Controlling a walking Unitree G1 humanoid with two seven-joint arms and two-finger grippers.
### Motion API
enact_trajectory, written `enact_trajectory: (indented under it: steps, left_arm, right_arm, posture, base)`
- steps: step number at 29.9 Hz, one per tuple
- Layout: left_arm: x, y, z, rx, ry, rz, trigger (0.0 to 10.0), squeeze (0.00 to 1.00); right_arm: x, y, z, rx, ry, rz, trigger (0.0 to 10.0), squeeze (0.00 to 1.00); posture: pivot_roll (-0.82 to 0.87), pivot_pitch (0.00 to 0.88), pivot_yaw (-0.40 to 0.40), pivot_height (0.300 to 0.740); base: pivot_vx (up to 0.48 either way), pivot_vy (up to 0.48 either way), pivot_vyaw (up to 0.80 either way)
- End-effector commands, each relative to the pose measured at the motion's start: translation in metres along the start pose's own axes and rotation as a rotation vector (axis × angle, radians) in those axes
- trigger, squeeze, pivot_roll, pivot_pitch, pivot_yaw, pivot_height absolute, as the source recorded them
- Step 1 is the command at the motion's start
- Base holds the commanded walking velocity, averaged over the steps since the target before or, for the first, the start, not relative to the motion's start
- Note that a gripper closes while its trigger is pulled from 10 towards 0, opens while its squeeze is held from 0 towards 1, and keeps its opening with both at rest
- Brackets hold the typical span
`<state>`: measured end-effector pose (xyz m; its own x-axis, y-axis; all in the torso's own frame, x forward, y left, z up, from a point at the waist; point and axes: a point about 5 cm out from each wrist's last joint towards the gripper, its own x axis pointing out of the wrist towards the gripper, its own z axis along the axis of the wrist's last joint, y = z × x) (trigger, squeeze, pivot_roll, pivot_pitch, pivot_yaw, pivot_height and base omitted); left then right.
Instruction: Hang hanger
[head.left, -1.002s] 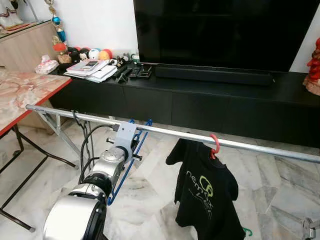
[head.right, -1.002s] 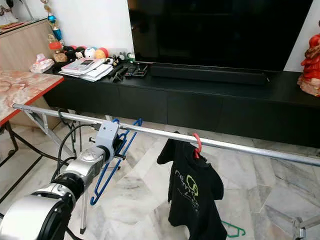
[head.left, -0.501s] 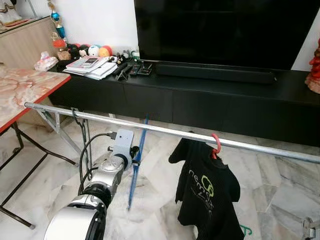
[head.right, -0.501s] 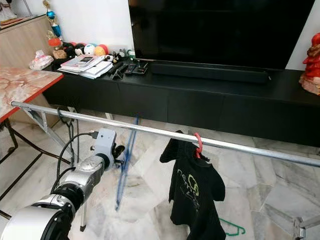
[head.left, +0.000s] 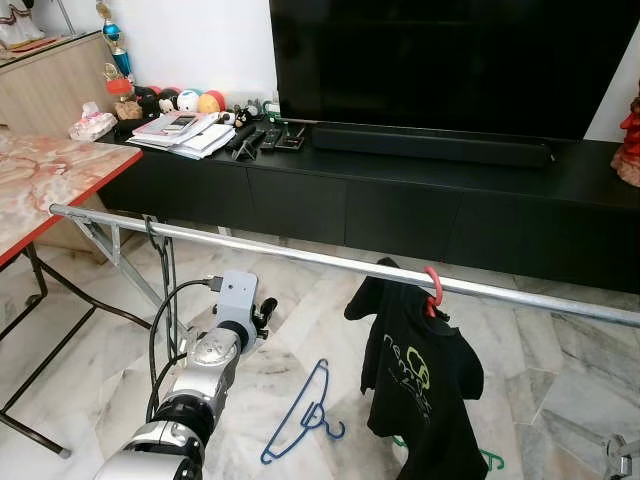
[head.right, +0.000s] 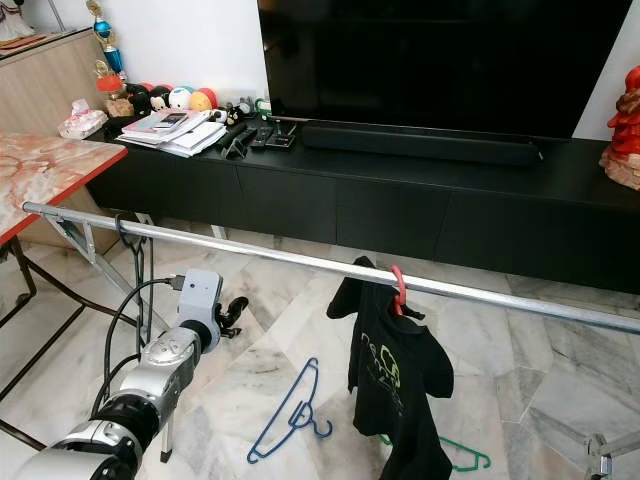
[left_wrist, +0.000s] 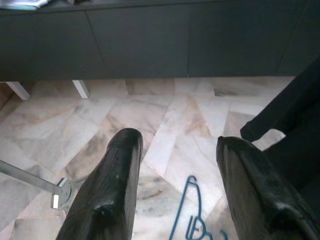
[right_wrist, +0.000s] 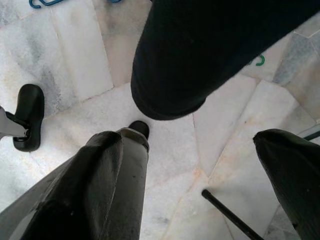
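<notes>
Left eye view: the blue hanger (head.left: 300, 428) is seen lying flat on the marble floor (head.left: 560, 350), below the metal rail (head.left: 300, 255) and just left of the black T-shirt (head.left: 425, 385), which is hung from the rail on a red hanger (head.left: 433, 290). The left gripper (head.left: 262, 312) is held beneath the rail, clear of it, with bare floor between it and the blue hanger.

Right eye view: a green hanger (head.right: 462, 458) is seen on the floor beside the shirt's hem.

Left wrist view: the two fingers (left_wrist: 112, 192) are spread wide with nothing gripped; the blue hanger's hook lies below the gap.

Right wrist view: the right gripper (right_wrist: 200, 195) is parted wide and empty, above floor beside the shirt's hem.
</notes>
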<state>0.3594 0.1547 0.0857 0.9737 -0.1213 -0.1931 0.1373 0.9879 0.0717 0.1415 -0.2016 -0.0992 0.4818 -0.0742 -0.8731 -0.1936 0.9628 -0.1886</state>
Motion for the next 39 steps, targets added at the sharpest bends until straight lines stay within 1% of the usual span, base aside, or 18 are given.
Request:
enact_trajectory:
  steps: [1, 2, 3, 4, 5, 9, 11, 12, 15, 19, 20, 22, 24, 27, 28, 30, 35, 39]
  left_arm:
    - [-0.004, 0.006, -0.003, -0.013, -0.027, 0.031, 10.0, 1.00]
    - [-0.005, 0.007, -0.004, -0.011, -0.030, 0.036, 10.0, 1.00]
    - [-0.008, 0.009, -0.007, -0.024, -0.034, 0.050, 10.0, 0.58]
    - [-0.010, 0.010, -0.009, -0.027, -0.034, 0.054, 10.0, 0.06]
    - [-0.012, 0.011, -0.013, -0.026, -0.027, 0.058, 10.0, 0.00]
    - [-0.023, 0.013, -0.036, -0.020, 0.033, 0.061, 10.0, 0.00]
    - [-0.024, 0.013, -0.038, -0.019, 0.039, 0.060, 10.0, 0.00]
    - [-0.027, 0.012, -0.045, 0.009, 0.062, 0.050, 10.0, 0.00]
    - [-0.039, 0.013, -0.075, 0.011, 0.191, 0.054, 10.0, 0.00]
    - [-0.070, 0.014, -0.127, 0.034, 0.434, 0.045, 10.0, 0.00]
    - [-0.070, 0.014, -0.127, 0.034, 0.434, 0.045, 10.0, 0.00]
    - [-0.083, 0.013, -0.144, 0.055, 0.522, 0.032, 10.0, 0.00]
    - [-0.088, 0.013, -0.149, 0.064, 0.553, 0.028, 10.0, 0.00]
    - [-0.124, 0.014, -0.185, 0.080, 0.750, 0.052, 10.0, 0.00]
    - [-0.142, 0.014, -0.199, 0.080, 0.834, 0.070, 10.0, 0.00]
    - [-0.149, 0.014, -0.204, 0.084, 0.860, 0.073, 10.0, 0.00]
    - [-0.147, 0.008, -0.204, -0.010, 0.829, 0.118, 10.0, 0.00]
    - [-0.145, 0.005, -0.203, -0.005, 0.830, 0.108, 10.0, 0.00]
  right_arm:
    - [0.000, 0.001, -0.002, -0.004, 0.009, 0.004, 10.0, 0.00]
    - [0.000, 0.001, -0.002, -0.004, 0.009, 0.004, 10.0, 0.00]
    - [0.000, 0.001, -0.002, -0.005, 0.009, 0.004, 10.0, 0.00]
    - [0.000, 0.001, -0.002, -0.005, 0.009, 0.004, 10.0, 0.00]
    - [0.000, 0.001, -0.002, -0.005, 0.009, 0.004, 10.0, 0.00]
    - [0.000, 0.001, -0.002, -0.002, 0.009, 0.004, 10.0, 0.00]
    - [0.000, 0.001, -0.002, -0.001, 0.009, 0.004, 10.0, 0.00]
    - [0.000, 0.002, -0.002, 0.000, 0.008, 0.003, 10.0, 0.00]
    - [0.000, 0.002, -0.001, 0.002, 0.007, 0.003, 10.0, 0.00]
    - [0.000, 0.002, 0.000, 0.018, 0.004, -0.002, 10.0, 0.00]
    - [0.000, 0.002, 0.000, 0.018, 0.004, -0.002, 10.0, 0.00]
    - [0.000, 0.002, -0.001, 0.026, 0.005, -0.005, 10.0, 0.00]
    - [0.000, 0.002, -0.001, 0.030, 0.005, -0.006, 10.0, 0.00]
    - [0.000, 0.002, -0.001, 0.055, 0.005, -0.011, 10.0, 0.00]
    - [0.000, 0.003, -0.001, 0.074, 0.003, -0.014, 10.0, 0.00]
    - [0.000, 0.003, -0.002, 0.089, 0.002, -0.016, 10.0, 0.00]
    - [-0.001, 0.003, -0.006, 0.199, 0.006, -0.026, 10.0, 0.00]
    - [-0.001, 0.004, -0.006, 0.192, 0.007, -0.022, 10.0, 0.00]
  posture:
    - [0.00, 0.018, 0.037, 0.740]
    - [0.00, 0.017, 0.037, 0.740]
    - [0.00, 0.017, 0.037, 0.740]
    - [0.00, 0.013, 0.039, 0.740]
    - [0.00, 0.013, 0.039, 0.740]
    - [0.00, 0.003, 0.044, 0.740]
    - [0.00, 0.003, 0.044, 0.740]
    - [0.00, 0.000, 0.045, 0.740]
    - [0.00, 0.000, 0.049, 0.740]
    - [0.00, 0.000, 0.050, 0.740]
    - [0.00, 0.000, 0.050, 0.740]
    - [0.00, 0.000, 0.051, 0.740]
    - [0.00, 0.000, 0.051, 0.740]
    - [-0.02, 0.000, 0.057, 0.740]
    - [-0.03, 0.000, 0.060, 0.740]
    - [-0.03, 0.000, 0.060, 0.740]
    - [-0.01, 0.000, 0.046, 0.740]
    - [-0.02, 0.000, 0.049, 0.740]
  base:
    - [0.000, 0.000, 0.00]
    - [0.000, 0.000, 0.00]
    - [0.000, 0.000, 0.00]
    - [0.000, 0.000, 0.00]
    - [0.000, 0.000, 0.00]
    - [0.000, 0.000, 0.00]
    - [0.000, 0.000, 0.00]
    - [0.000, 0.000, 0.00]
    - [0.000, 0.000, 0.00]
    - [0.000, 0.000, 0.00]
    - [0.000, 0.000, 0.00]
    - [0.000, 0.000, 0.00]
    - [0.000, 0.000, 0.00]
    - [0.000, 0.000, 0.00]
    - [0.000, 0.000, 0.00]
    - [0.000, 0.000, 0.00]
    - [0.000, 0.000, 0.00]
    - [0.000, 0.000, 0.00]
